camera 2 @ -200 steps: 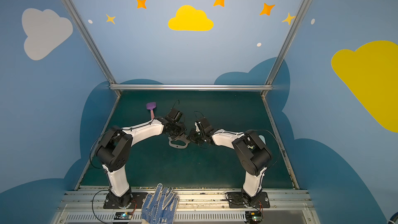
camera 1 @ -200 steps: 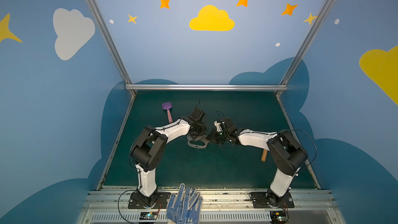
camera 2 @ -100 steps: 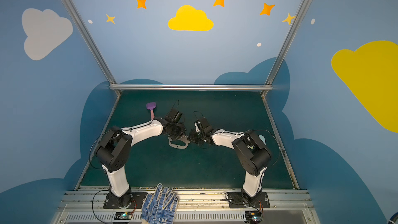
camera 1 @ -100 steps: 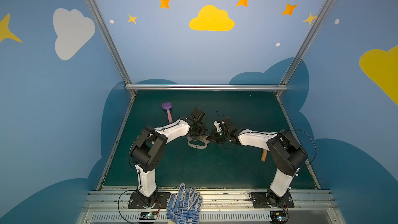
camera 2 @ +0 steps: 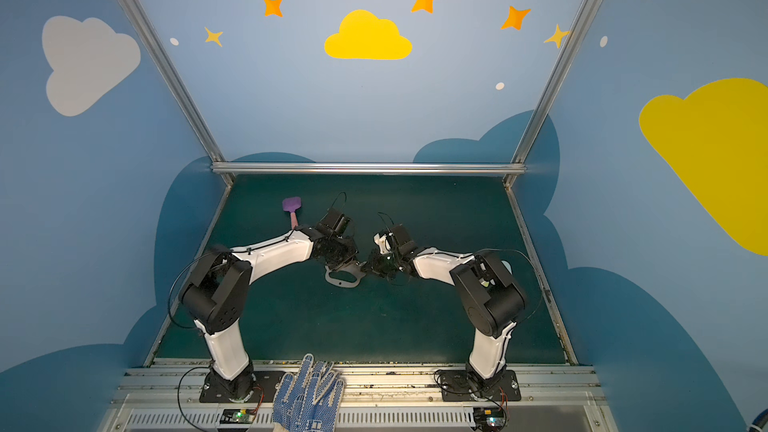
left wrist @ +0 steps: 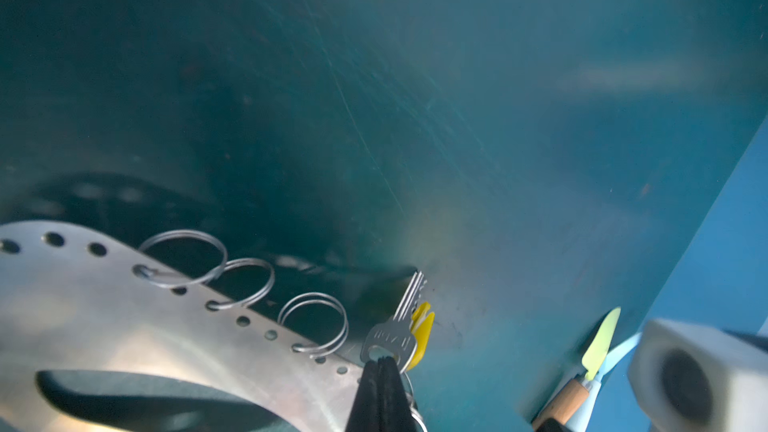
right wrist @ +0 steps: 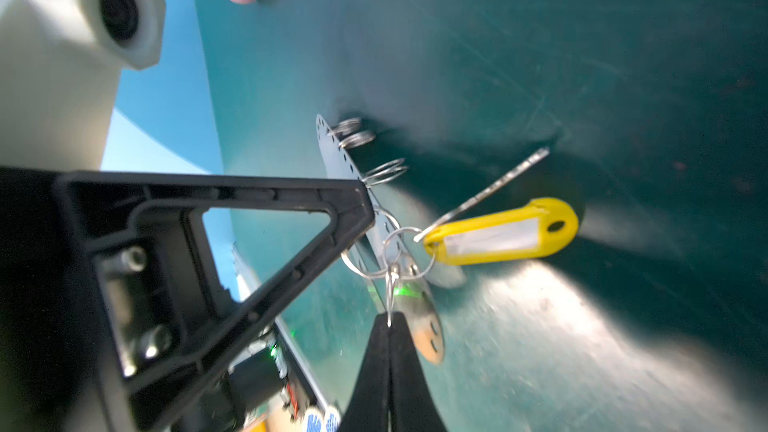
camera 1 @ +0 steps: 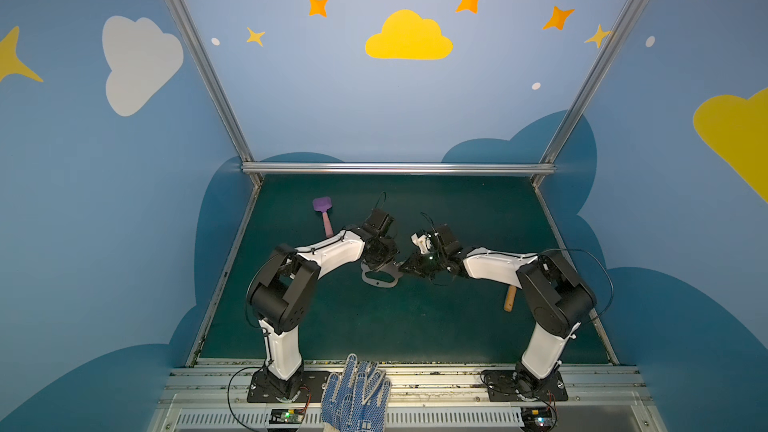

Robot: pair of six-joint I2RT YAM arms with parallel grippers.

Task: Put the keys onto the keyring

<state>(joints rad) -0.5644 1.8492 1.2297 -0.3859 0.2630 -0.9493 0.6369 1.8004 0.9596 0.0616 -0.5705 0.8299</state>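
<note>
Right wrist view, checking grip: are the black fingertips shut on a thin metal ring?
Yes, the right gripper pinches the silver keys' wire ring.

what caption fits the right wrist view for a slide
Right gripper shut on the yellow-tagged keys, close beside the edge-on keyring, above the green table.

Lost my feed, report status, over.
Left claw shut on keyring. Right claw shut on keys, at keyring's holed edge. Purple spatula, wooden handle lie apart.
</note>
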